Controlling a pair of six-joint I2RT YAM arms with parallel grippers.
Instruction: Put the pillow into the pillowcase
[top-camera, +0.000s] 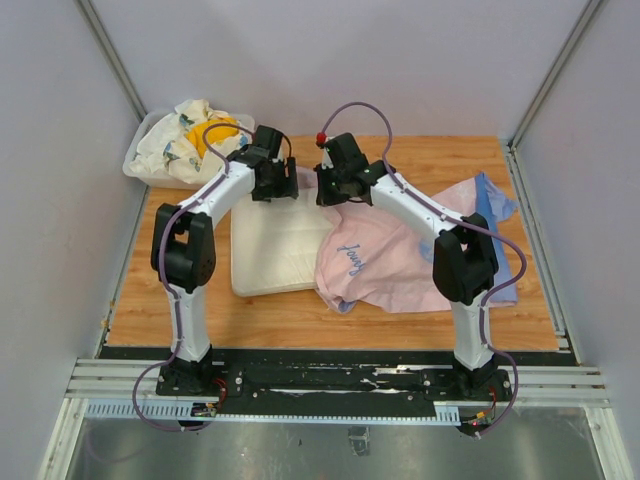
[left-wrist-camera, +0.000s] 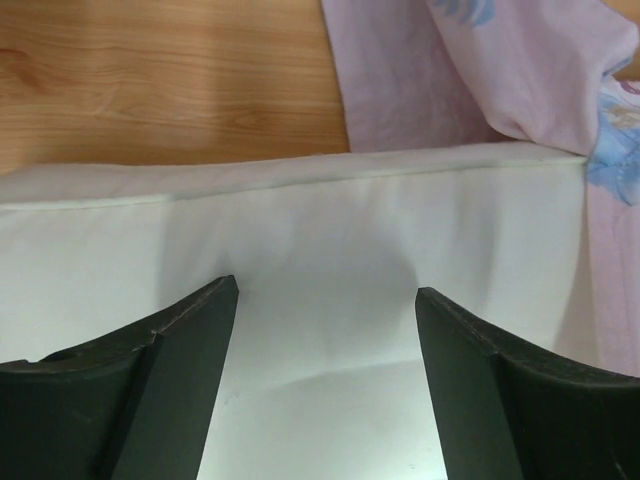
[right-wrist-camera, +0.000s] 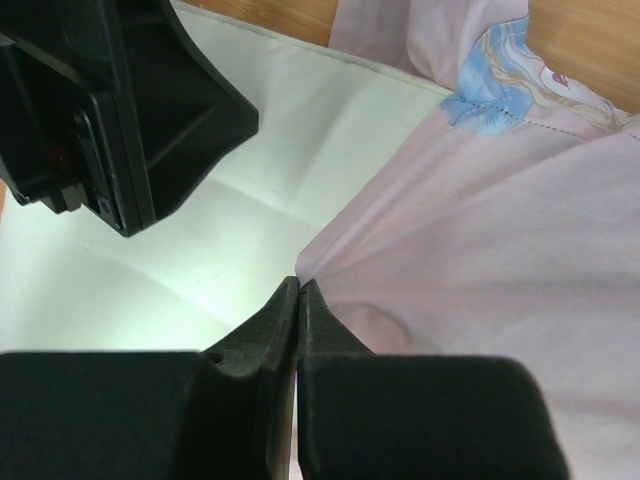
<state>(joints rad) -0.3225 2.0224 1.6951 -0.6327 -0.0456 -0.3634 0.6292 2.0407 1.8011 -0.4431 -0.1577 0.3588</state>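
Observation:
The cream-white pillow (top-camera: 275, 245) lies flat on the wooden table, left of centre; its bear face and strap are not visible. The pillowcase (top-camera: 410, 255) lies to its right, pale pink side up, blue print at its edges. My left gripper (top-camera: 272, 190) is open, its jaws over the pillow's far edge (left-wrist-camera: 330, 250). My right gripper (top-camera: 335, 192) is shut on a pinch of the pillowcase's pink edge (right-wrist-camera: 330, 265), right beside the pillow (right-wrist-camera: 230, 200). The left gripper's body (right-wrist-camera: 120, 110) shows in the right wrist view.
A clear bin (top-camera: 140, 160) holding a white-and-yellow cloth bundle (top-camera: 195, 135) stands at the back left corner. Grey walls enclose the table on three sides. Bare wood (top-camera: 430, 160) shows at the back right and along the front.

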